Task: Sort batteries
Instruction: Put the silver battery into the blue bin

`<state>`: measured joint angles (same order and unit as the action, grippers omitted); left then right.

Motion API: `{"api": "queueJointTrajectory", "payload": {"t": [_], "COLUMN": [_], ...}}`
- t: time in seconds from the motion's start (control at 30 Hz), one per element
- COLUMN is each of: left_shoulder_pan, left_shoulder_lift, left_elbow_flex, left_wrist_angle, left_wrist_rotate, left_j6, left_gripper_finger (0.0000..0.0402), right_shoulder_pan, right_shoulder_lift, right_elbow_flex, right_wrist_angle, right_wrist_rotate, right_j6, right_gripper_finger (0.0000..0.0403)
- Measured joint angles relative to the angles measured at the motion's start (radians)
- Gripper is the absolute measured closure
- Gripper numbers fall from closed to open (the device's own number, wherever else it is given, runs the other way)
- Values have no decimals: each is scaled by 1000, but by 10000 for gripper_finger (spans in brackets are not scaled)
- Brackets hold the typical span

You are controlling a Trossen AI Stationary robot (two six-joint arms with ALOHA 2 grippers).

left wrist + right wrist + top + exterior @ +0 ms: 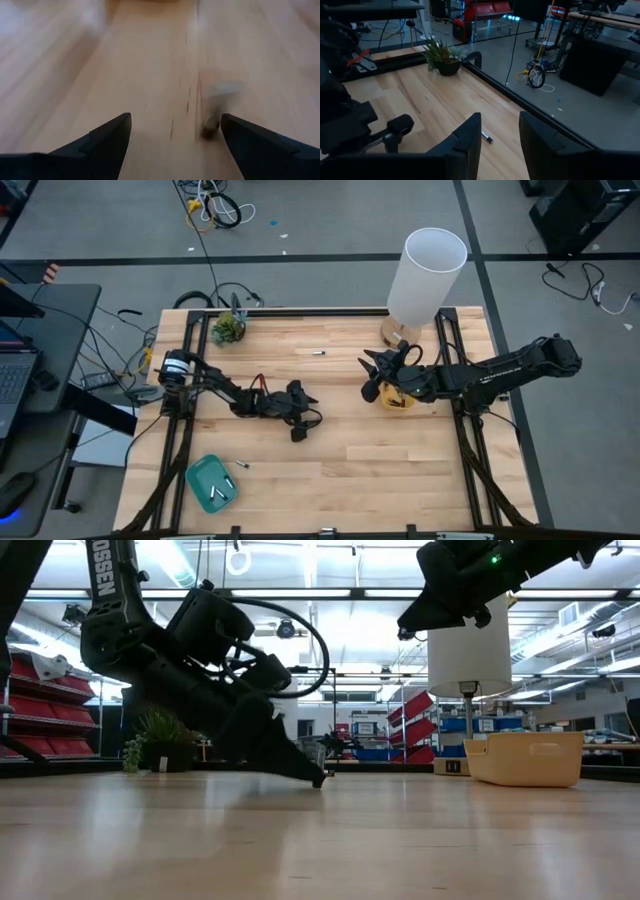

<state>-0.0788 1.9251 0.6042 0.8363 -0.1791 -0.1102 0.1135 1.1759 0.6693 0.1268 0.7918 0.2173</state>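
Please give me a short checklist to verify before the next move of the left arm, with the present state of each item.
1. Left gripper open: ok, its fingers stand wide apart.
2. Battery between those fingers: ok in the left wrist view, though blurred and nearer one finger.
3. Left gripper low at the table: ok, the low view shows its tip near the wood.
4. Teal tray free to receive: ok, it lies at the near left corner with batteries inside.
5. Right gripper out of the way: ok, it hovers raised beside the yellow tray.
6. Right gripper empty: ok, nothing shows between its fingers.
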Motion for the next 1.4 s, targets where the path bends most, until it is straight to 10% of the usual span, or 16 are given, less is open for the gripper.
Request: {"api": "queueJointTrajectory", "payload": {"t": [0.47, 0.73, 1.1, 1.4], "left_shoulder_pan": [-2, 15, 69, 312], "left_shoulder_lift": [1, 0, -74, -182], "left_elbow_flex": [-1, 139, 222, 227], "left_wrist_angle": [24, -101, -424, -523], "left_wrist_rotate": [4, 209, -27, 222], "left_j6": [56, 82, 105, 192], "left_gripper_finger": [79, 100, 131, 133], "right_shoulder_pan": [28, 61, 78, 74], "right_shoulder_lift": [0, 0, 0, 0], "right_elbow_flex": [0, 0, 0, 0], "right_wrist_angle": [0, -52, -148, -142], "right_wrist_rotate": [-2, -52, -57, -56], "right_j6": [0, 66, 145, 88], "right_gripper_finger": [284, 285, 297, 300]}}
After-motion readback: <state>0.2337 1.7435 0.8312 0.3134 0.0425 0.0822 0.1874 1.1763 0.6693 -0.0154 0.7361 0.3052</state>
